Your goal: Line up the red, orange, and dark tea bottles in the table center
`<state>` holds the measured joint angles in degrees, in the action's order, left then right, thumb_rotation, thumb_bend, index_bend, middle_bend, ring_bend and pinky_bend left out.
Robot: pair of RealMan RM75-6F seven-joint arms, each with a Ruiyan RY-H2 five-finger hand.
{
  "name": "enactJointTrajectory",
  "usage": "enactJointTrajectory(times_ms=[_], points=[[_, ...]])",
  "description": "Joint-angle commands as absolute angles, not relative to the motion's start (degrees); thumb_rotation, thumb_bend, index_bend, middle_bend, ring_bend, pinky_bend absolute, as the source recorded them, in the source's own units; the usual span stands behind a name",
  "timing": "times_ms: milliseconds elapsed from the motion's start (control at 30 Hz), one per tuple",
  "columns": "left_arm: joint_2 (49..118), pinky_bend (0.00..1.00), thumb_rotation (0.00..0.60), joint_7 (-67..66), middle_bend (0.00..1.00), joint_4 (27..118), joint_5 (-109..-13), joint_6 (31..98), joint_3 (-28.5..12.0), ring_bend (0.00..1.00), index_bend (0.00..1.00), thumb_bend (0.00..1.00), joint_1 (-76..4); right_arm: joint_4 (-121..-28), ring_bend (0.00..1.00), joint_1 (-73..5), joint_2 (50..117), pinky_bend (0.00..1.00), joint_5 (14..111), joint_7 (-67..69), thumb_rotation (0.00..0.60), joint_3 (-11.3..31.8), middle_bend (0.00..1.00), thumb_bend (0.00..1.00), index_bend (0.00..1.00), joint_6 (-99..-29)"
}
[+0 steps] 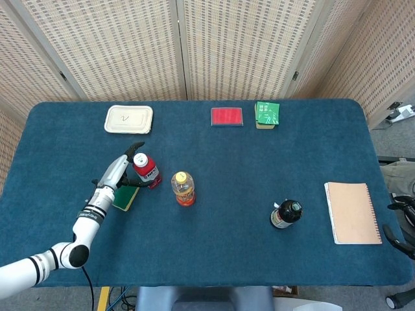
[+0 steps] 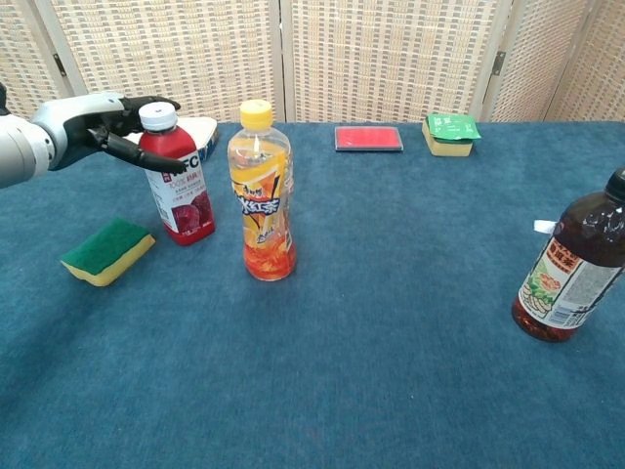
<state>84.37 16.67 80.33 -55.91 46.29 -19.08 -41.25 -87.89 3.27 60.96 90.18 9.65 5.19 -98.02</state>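
The dark tea bottle stands nearest, on the right of the worktop, tilted a bit. The orange bottle stands straight up, cap on top, near the middle. Just left, the left robot hand is open around the upright red bottle near its cap.

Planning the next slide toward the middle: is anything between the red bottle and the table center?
Yes: the orange bottle stands just right of the red bottle, on the way to the center. The left hand is open around the red bottle's upper part.
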Motion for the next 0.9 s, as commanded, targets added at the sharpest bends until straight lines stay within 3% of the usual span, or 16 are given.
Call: enactJointTrajectory(times_ms=[33,567,900], points=[[84.9,0.21,0.600,15.9,0.00,80.1,-55.3,45.9,-19.2,0.03,0.06,0.09,-41.9,-87.8,0.29,3.4,61.0,0.45,90.2,10.0,0.600,5.2,0.31,0.27,0.42,-98.2],[87.3,0.25,0.600,11.5,0.04,77.7,-49.3,44.7,-19.1,0.08,0.11,0.09,-43.6,-87.6,0.29,3.4,60.9,0.45,90.4,10.4,0.600,5.1,0.31,0.27,0.42,-98.3],[88.5,0.41,0.600,6.8,0.26,78.0,-44.9,48.8,-19.9,0.31,0.31,0.09,-43.8,-87.7,0.29,3.3,60.9,0.45,90.4,9.8,0.600,5.1,0.31,0.27,0.42,-98.1]])
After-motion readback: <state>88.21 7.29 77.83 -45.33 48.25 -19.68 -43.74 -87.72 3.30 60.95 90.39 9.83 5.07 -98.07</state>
